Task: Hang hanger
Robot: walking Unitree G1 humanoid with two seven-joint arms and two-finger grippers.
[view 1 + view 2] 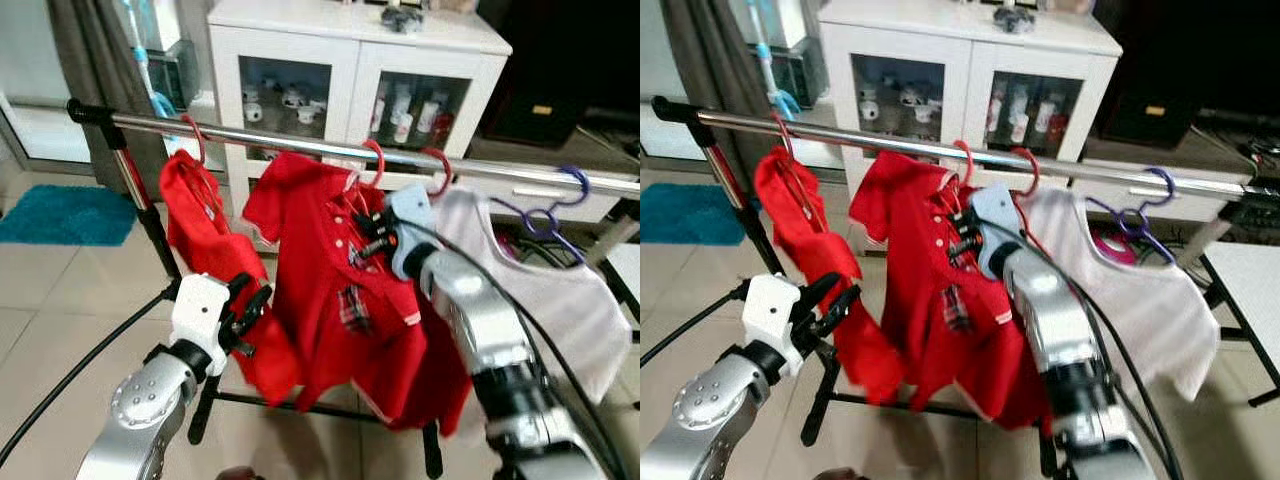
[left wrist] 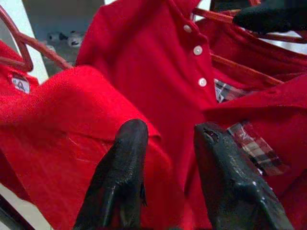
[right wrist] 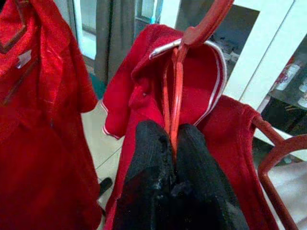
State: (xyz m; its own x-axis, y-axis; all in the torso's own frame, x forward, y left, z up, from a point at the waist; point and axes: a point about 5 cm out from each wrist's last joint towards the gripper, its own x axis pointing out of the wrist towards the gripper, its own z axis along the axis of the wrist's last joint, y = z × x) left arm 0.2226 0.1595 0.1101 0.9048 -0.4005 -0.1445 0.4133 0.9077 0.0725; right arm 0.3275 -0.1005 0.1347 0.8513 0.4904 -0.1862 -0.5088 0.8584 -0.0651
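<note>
Hook of red plastic hanger [image 3: 178, 86] carrying red polo shirt [image 1: 330, 290] sits over chrome clothes rail [image 1: 300, 145], mid-rail. Right pincer [image 3: 172, 143] clamps hanger neck to steady placement. Left pincer [image 2: 168, 167], narrowly parted, holds nothing, near left red garment [image 1: 200, 240], likely clearing space.

1. Looking forward and down from head height at the clothes rail [image 1: 350, 150], both eyes sharing it, slightly offset.
2. Left wrist: close below the rail, facing red shirts [image 2: 158, 72].
3. Right wrist: closer, facing the red hanger [image 3: 177, 96] under the rail.
</note>
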